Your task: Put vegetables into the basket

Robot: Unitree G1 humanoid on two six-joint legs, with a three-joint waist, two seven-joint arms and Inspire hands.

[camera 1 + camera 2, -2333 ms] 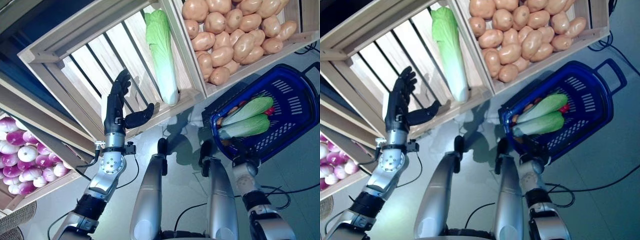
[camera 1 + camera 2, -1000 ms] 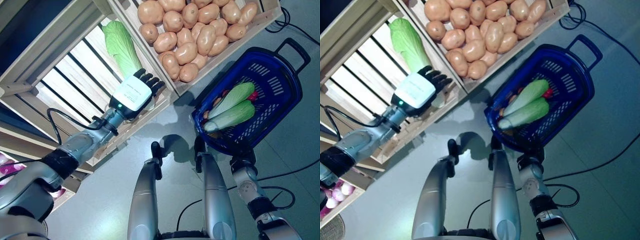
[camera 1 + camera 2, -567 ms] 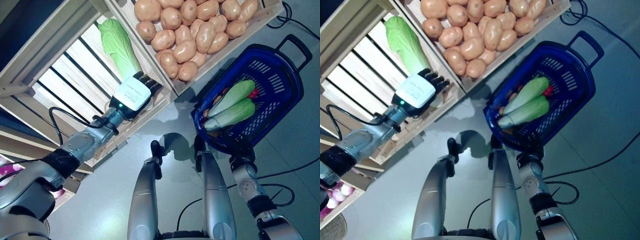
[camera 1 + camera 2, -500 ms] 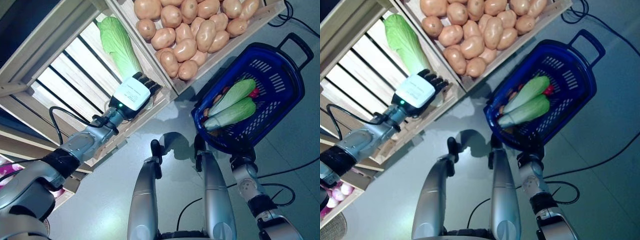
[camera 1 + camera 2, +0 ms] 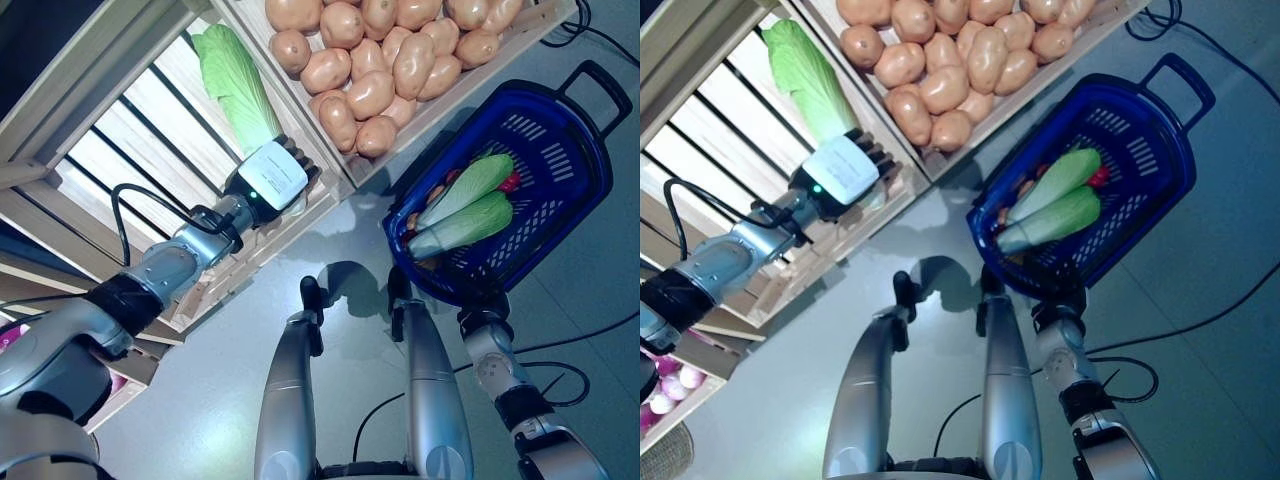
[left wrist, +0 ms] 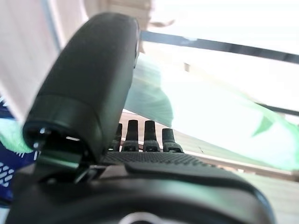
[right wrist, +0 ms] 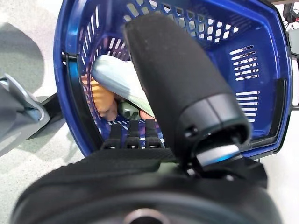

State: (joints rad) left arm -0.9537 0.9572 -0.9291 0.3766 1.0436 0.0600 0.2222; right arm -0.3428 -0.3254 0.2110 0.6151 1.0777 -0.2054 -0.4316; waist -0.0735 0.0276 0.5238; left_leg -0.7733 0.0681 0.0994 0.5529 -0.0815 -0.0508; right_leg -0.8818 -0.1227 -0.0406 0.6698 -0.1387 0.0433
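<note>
A long green napa cabbage (image 5: 235,80) lies in the slatted wooden crate (image 5: 120,150). My left hand (image 5: 272,175) rests at its pale stem end, back turned up. In the left wrist view its thumb (image 6: 88,79) stands apart from straight fingers (image 6: 140,135), with the cabbage (image 6: 219,112) just beyond. My right hand (image 7: 182,88) is open at the blue basket's near rim, thumb and fingers over the inside. Two cabbages (image 5: 465,205) lie in the basket on top of a red vegetable (image 5: 512,183) and other small ones.
A crate of potatoes (image 5: 390,60) stands right of the cabbage crate, close to the basket. Purple onions (image 5: 652,410) fill a lower crate at far left. Grey floor lies below, with cables at the right.
My left hand has come down from an upright spread pose in the crate onto the cabbage's stem end. The camera has shifted. The basket stays by my open right hand.
</note>
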